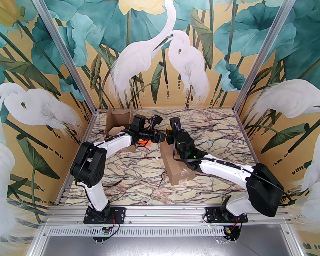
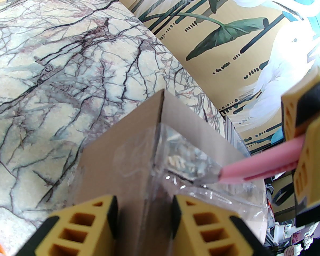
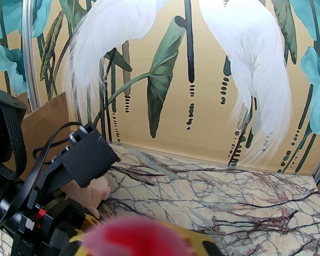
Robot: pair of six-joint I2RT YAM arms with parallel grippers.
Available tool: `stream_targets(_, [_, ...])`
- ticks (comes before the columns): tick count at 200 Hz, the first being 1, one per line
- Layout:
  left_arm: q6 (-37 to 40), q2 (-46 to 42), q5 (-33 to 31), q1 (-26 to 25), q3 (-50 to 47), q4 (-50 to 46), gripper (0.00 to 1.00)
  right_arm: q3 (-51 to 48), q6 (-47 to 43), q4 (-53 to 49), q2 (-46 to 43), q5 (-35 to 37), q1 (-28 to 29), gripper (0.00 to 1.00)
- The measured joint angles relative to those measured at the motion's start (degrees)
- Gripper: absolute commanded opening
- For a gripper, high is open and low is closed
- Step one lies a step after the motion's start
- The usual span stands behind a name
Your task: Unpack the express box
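The express box (image 1: 177,169) is a long brown carton lying mid-table, sealed with clear tape (image 2: 181,156). My left gripper (image 1: 161,137) hovers at the box's far end. In the left wrist view its yellow fingers (image 2: 208,223) straddle a corner edge of the box (image 2: 122,156), and I cannot make out whether the pads press on it. My right gripper (image 1: 168,133) is shut on a pink cutter (image 2: 261,164), whose blade tip touches the tape on the box's top. The cutter is a pink-red blur (image 3: 133,236) low in the right wrist view.
An open cardboard carton (image 1: 117,121) stands at the back left, partly behind my left arm. A small orange thing (image 1: 144,143) lies under the left wrist. Bare marble (image 1: 218,143) stretches to the right. Painted walls close off three sides.
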Motion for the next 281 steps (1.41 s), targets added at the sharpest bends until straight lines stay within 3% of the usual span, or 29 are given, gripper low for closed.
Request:
stream_targets(124, [-1.1, 0.0, -0.8, 0.0, -0.1, 0.5, 0.38, -1.9, 4.7, -4.6, -4.0, 6.6, 4.5, 0.00])
stream_targets(183, [-1.5, -0.3, -2.0, 0.0, -1.2, 3.5, 0.38, -3.6, -0.1, -0.1, -6.7, 6.6, 5.2, 0.00])
stream_targets(281, [-1.2, -1.2, -3.9, -1.5, -1.9, 3.8, 0.38, -3.1, -3.6, 4.1, -2.1, 1.4, -0.6, 0.00])
